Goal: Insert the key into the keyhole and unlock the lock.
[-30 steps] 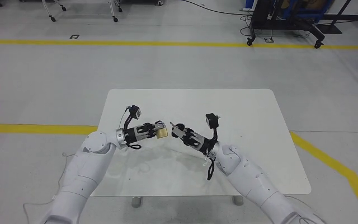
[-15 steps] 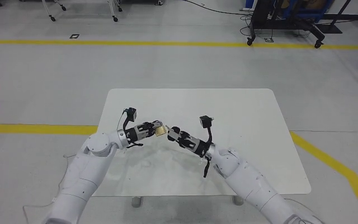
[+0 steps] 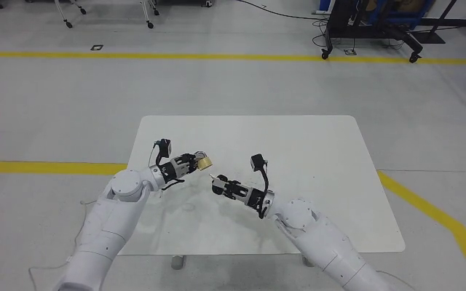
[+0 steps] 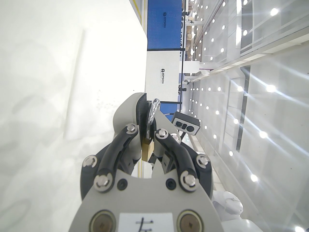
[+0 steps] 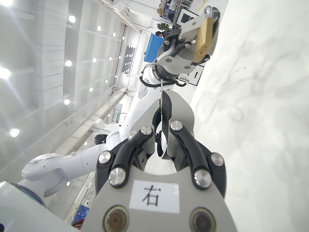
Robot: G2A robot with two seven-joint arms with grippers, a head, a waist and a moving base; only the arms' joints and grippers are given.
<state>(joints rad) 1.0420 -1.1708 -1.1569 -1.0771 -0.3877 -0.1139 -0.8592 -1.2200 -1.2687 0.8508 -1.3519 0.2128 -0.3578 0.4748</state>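
A brass padlock point(image 3: 205, 161) with a silver shackle hangs above the white table point(image 3: 320, 145), and my left gripper point(image 3: 198, 161) is shut on it. In the left wrist view the shackle point(image 4: 153, 111) sticks out between the fingers, with the brass body point(image 4: 147, 149) behind it. My right gripper point(image 3: 218, 185) sits just in front of the lock, shut on a key point(image 5: 161, 86) with a black head point(image 5: 161, 143). The key's thin blade points toward the padlock point(image 5: 204, 40), which is held in the left gripper point(image 5: 208, 20). A small gap separates the key tip from the lock.
The white table spreads out bare around both arms, with wide free room to the right and at the back. Grey floor with yellow lines surrounds it. A dark equipment stand point(image 3: 378, 25) is far behind.
My left gripper has drawn the padlock a little back and to the left. My right gripper with the key has shifted left and toward the table's front, so the gap has widened.
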